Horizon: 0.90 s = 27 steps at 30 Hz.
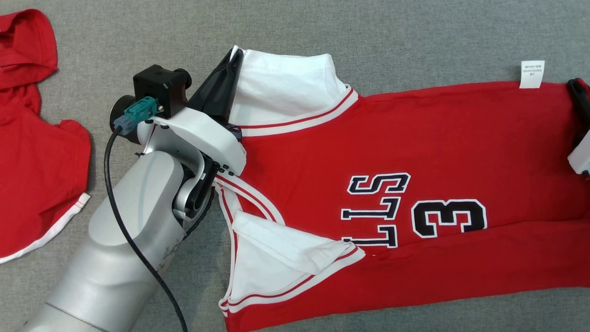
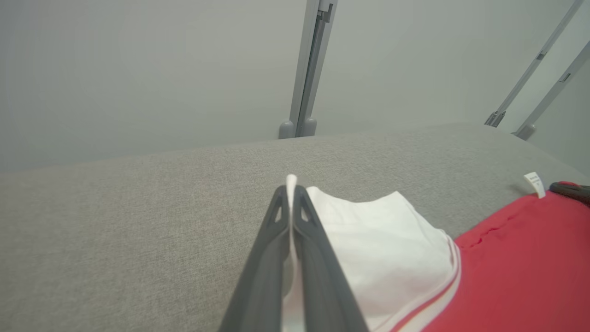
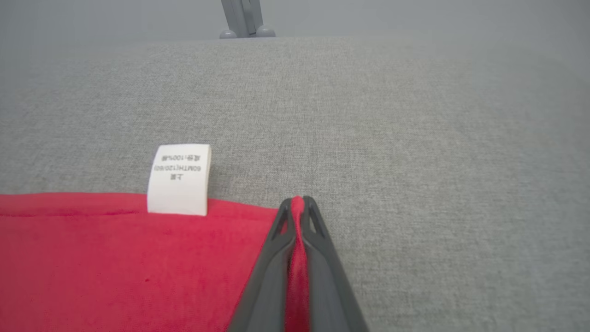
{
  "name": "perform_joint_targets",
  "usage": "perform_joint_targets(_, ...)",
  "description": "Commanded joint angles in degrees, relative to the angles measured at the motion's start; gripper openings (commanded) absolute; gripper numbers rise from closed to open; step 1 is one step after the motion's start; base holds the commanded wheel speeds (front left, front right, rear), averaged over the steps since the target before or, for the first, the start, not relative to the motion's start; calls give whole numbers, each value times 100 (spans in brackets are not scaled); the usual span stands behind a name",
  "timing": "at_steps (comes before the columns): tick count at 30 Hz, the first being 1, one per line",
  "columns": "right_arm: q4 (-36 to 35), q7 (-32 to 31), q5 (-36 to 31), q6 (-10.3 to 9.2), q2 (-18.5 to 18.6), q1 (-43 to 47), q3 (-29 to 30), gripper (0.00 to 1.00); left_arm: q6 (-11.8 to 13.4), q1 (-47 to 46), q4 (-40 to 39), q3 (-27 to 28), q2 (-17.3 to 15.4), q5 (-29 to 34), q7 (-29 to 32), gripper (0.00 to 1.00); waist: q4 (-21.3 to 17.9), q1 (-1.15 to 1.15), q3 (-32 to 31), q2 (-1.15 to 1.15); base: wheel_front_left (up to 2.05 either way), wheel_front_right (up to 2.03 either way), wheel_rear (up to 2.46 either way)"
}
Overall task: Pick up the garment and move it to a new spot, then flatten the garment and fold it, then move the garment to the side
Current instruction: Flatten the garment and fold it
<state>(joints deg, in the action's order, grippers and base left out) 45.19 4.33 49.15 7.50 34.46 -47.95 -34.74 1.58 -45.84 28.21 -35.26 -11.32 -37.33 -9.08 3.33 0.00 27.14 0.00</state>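
Left end effector: my left end effector (image 2: 291,192) is clenched on a thin white edge of cloth, which stands up between the two fingers.
Right end effector: my right end effector (image 3: 297,204) is clenched too, pinching a ridge of red cloth at the jersey's far edge, just beside the care label (image 3: 179,180).
What I hold: the left grip is on the white sleeve panel (image 1: 281,87) at the far shoulder. The right grip is near the hem end of the same far edge.
Garment: the red basketball jersey (image 1: 415,138) lies lengthwise across the grey surface (image 1: 415,37), neck end to my left and hem to my right, black-and-white lettering (image 1: 415,207) facing up.
Flatness: the body is mostly spread out. The near armhole flap (image 1: 286,258) is turned over showing white, and a crease runs along below the lettering.
Neighbour: a second red garment (image 1: 32,161) lies rumpled at my far left, apart from the jersey.
Done, I judge: the jersey is laid out in its spot and largely flattened.
In hand, I judge: with both far corners gripped, I am set to stretch or turn that edge over.
Left: no full fold shows yet, and the move to the side is not done.
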Motion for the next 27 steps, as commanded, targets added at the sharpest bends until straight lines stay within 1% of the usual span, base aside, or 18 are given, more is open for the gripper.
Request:
perform_joint_targets(1, 20, 120, 49, -2, 47, -63, -60, 0, 35, 90, -55, 0, -26, -9, 9, 0, -5, 0, -15, 0, 0, 0, 0)
perform_joint_targets(10, 114, 812, 258, -2, 128, 45, -272, 0, 104, 240, -399, 15, -95, -75, -11, 0, 36, 0, -164, 0, 0, 0, 0)
perform_joint_targets(13, 108, 998, 372, -2, 66, 127, -205, 0, 139, 334, -558, 32, -130, -101, -15, 0, 44, 0, -262, 0, 0, 0, 0)
perform_joint_targets(17, -11, 1097, 332, -2, 65, 279, -177, 0, 196, 496, -820, 54, -226, -155, 11, 0, 57, 0, -386, 0, 0, 0, 0)
perform_joint_targets(23, -294, 1101, 117, -2, 43, 638, 275, 0, 228, 810, -1314, 58, -412, -239, 97, 0, 92, 0, -590, 0, 0, 0, 0)
perform_joint_targets(24, -376, 1098, 48, -2, 27, 779, 433, 0, 220, 932, -1476, 27, -477, -270, 138, 0, 102, 0, -665, 0, 0, 0, 0)
perform_joint_targets(27, -463, 1092, -30, -2, 19, 1041, 598, 0, 170, 1130, -1713, -47, -587, -291, 232, 0, 114, 0, -779, 0, 0, 0, 0)
